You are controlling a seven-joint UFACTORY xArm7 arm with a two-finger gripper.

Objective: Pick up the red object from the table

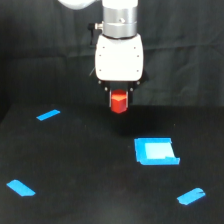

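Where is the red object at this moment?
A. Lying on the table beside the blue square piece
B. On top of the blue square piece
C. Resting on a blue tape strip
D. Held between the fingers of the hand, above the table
D: the red object sits between the fingers of the hand, clear of the table.

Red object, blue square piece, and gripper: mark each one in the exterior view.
Red object [118, 102], exterior view, on its front face below the jaws.
Blue square piece [156, 151], exterior view, on its pale centre.
Gripper [119, 96], exterior view, between the jaws, which grip the red object.
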